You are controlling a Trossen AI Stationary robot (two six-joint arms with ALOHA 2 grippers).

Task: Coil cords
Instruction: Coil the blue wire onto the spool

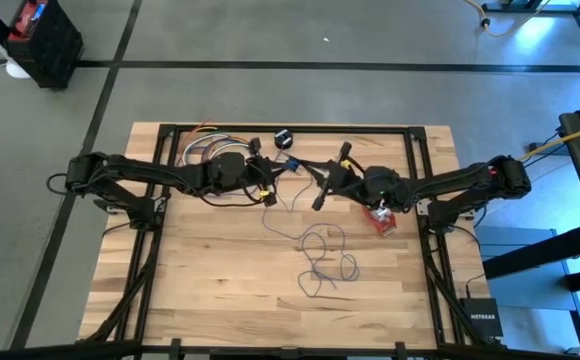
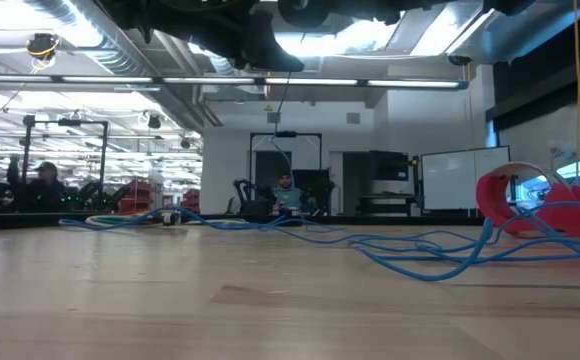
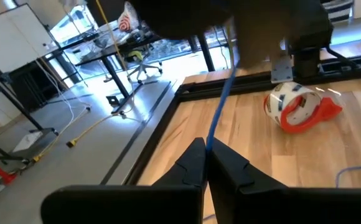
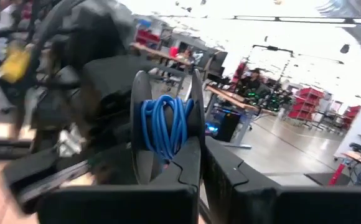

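Two arms meet at frame centre in the high view. The left gripper point(image 1: 269, 196) and right gripper point(image 1: 319, 196) hang close together above the wooden table point(image 1: 210, 280). The thin bluish cord point(image 1: 325, 262) lies in loose loops lower centre, below both grippers and a touch nearer the right one; one strand rises toward the left gripper. The red-and-white tape dispenser point(image 1: 380, 220) sits just right of centre, beside the right arm.

Low view: we see the cord sprawling across the table from left to right, its long run crosswise; the tape dispenser rests at right.

Left wrist view: fingers closed, pinching the blue strand point(image 3: 221, 102), which runs up and away.

Right wrist view: fingers clamped on a dark round spool point(image 4: 165, 127) wound with blue cord. We judge that winding draws slack up from the lower loops.
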